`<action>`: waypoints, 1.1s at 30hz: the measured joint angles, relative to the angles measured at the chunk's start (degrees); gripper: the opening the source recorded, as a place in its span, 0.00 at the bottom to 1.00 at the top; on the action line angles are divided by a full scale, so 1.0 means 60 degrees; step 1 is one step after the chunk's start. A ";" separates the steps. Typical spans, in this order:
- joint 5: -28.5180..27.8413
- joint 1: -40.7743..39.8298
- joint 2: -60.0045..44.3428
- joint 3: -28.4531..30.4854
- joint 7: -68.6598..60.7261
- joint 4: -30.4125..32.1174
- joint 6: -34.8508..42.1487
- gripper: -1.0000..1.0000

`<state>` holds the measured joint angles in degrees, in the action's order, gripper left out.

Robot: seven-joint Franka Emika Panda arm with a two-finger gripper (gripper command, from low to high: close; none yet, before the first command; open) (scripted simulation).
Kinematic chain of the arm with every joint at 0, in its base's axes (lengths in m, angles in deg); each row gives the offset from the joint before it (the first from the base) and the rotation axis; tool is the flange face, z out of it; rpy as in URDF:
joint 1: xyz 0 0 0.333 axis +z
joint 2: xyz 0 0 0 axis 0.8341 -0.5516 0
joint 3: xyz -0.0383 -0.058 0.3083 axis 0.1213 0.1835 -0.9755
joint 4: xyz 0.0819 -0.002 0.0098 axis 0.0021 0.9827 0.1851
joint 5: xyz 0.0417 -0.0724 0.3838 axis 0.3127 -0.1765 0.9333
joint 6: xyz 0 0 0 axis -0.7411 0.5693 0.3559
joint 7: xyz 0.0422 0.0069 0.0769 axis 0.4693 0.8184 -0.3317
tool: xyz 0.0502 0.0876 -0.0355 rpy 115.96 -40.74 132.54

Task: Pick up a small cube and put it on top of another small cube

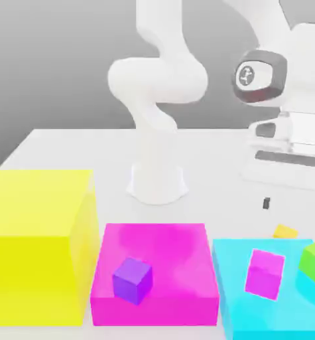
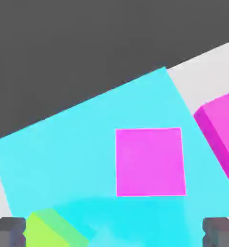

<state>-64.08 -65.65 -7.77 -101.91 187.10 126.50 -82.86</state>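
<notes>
Yellow dominates your exterior view's left: the huge yellow block [image 1: 37,246] sits on the bench [image 1: 73,149], with the magenta slab [image 1: 156,272] beside it carrying a purple cube [image 1: 132,279]. Next comes the cyan slab [image 1: 236,285], bearing a flat magenta square [image 1: 264,272] and a small green cube [image 1: 314,261]. Your end effector [image 1: 294,207] hangs above the cyan slab, fingers spread wide, holding nothing. Behind that slab, on the bench, lies the tiny yellow-orange cube [image 1: 285,232].

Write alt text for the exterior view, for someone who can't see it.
A white robot arm stands on a pale table, its open gripper hanging above a cyan block carrying a flat magenta square and a small green cube. A tiny yellow-orange cube lies behind. A magenta block holds a purple cube; a large yellow block sits on the exterior view's left.
</notes>
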 joint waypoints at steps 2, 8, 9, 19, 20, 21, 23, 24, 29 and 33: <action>-0.0329 0.0261 -0.0516 -0.0200 0.0948 0.0217 -0.0243 0.50; -0.0719 0.1455 -0.1865 -0.0127 0.3319 0.0863 -0.1033 0.50; -0.0933 0.1627 -0.2063 0.0017 0.3631 0.0869 -0.1149 0.50; -0.4338 0.4257 -0.3954 0.3295 0.6377 0.0246 -0.2207 0.50; -0.4685 0.4553 -0.4142 0.3665 0.6643 0.0179 -0.2321 0.50; -0.4968 0.4796 -0.4298 0.3968 0.6860 0.0124 -0.2415 0.00; -0.4967 0.4796 -0.4298 0.3969 0.6859 0.0124 -0.2418 0.00; -0.4965 0.4796 -0.4298 0.3969 0.6856 0.0124 -0.2424 0.00; -0.4778 0.4647 -0.4197 0.3779 0.6714 0.0159 -0.2375 0.00; -0.3526 0.3573 -0.3509 0.2438 0.5758 0.0407 -0.1971 0.00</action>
<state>-85.23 -44.21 -28.83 -87.28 221.64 128.95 -94.68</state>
